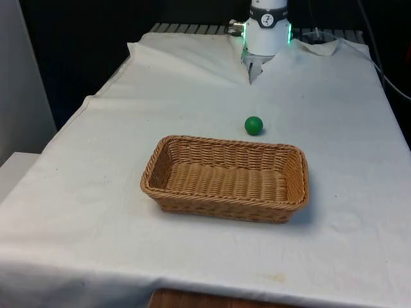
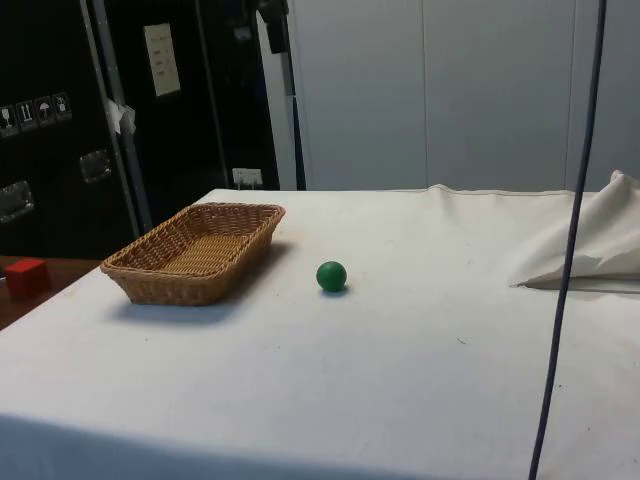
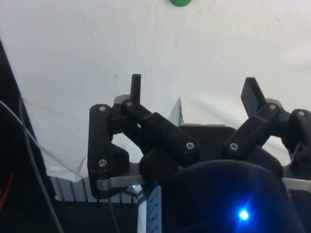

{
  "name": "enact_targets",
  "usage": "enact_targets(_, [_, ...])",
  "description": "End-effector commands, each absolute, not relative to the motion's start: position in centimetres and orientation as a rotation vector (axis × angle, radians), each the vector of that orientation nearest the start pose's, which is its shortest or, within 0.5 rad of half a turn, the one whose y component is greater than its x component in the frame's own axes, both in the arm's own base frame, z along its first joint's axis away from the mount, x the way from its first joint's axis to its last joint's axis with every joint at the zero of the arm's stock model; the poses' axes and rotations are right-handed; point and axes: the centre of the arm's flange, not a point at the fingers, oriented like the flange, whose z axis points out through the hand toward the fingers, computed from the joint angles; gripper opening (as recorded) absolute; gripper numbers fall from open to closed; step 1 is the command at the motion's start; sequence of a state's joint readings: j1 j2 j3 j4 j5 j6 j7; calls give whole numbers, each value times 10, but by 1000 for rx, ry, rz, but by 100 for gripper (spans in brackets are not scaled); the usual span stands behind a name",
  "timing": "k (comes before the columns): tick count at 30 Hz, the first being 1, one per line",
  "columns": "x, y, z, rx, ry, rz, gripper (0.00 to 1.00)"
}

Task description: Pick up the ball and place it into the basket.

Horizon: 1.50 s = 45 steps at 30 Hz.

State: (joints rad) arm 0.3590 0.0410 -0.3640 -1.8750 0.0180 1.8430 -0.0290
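Observation:
A small green ball (image 1: 253, 125) rests on the white cloth just behind the far rim of a woven wicker basket (image 1: 225, 204). From the side the ball (image 2: 331, 276) lies a short way from the basket (image 2: 150, 280), not touching it. The basket holds nothing. My gripper (image 3: 193, 90) hovers above the cloth with its two black fingers (image 3: 136, 88) spread wide and nothing between them. The ball (image 3: 180, 2) shows far ahead of the fingertips, partly cut off by the picture's edge. The arm's white base (image 1: 266, 29) stands at the table's far end.
The cloth bunches into folds near the robot's base (image 1: 253, 70) and rises in a crumpled ridge (image 2: 590, 245) in the side view. A dark cable (image 2: 570, 250) hangs across that view. A red block (image 2: 26, 277) sits off the table beyond the basket.

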Motion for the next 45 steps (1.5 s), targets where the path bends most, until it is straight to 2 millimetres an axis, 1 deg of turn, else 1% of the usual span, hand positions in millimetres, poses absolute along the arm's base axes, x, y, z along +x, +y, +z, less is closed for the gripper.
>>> enact_targets(1, [558, 1, 480, -3137, -30, 92, 100])
enact_targets(2, [562, 1, 480, -3135, -29, 114, 100])
enact_targets(3, [556, 1, 477, -3136, -30, 94, 100])
enact_targets(5, [551, 1, 473, -3133, -31, 92, 100])
enact_targets(7, [543, 0, 462, -3130, -33, 86, 100])
enact_targets(8, [543, 0, 462, -3130, -33, 86, 100])
enact_targets(9, [538, 0, 455, -3128, -35, 83, 100])
enact_targets(10, [543, 0, 455, -3123, -35, 106, 100])
enact_targets(11, [535, 0, 452, -3127, -34, 82, 100])
enact_targets(14, [527, 0, 440, -3122, -38, 82, 100])
enact_targets(15, [521, 0, 433, -3120, -40, 83, 100])
enact_targets(16, [518, 0, 429, -3119, -40, 83, 100])
enact_targets(17, [521, -1, 430, -3112, -42, 104, 100])
enact_targets(18, [515, 0, 425, -3119, -43, 86, 100])
enact_targets(20, [510, -1, 419, -3117, -42, 85, 100])
enact_targets(21, [503, -1, 411, -3115, -46, 89, 100])
enact_targets(23, [500, -1, 408, -3114, -47, 91, 100])
enact_targets(24, [495, -1, 400, -3113, -48, 93, 100])
enact_targets(25, [495, -1, 401, -3105, -52, 110, 100])
enact_targets(28, [487, -1, 389, -3112, -50, 97, 100])
enact_targets(29, [484, -1, 380, -3113, -52, 102, 100])
enact_targets(31, [481, -2, 373, -3113, -51, 101, 100])
enact_targets(32, [482, -1, 377, -3104, -55, 113, 100])
enact_targets(35, [478, -6, 361, -3114, -35, 87, 100])
enact_targets(41, [479, -12, 341, -3120, -4, 62, 100])
enact_targets(42, [478, -11, 344, -3116, -15, 78, 100])
enact_targets(45, [479, -15, 327, -3123, 17, 55, 100])
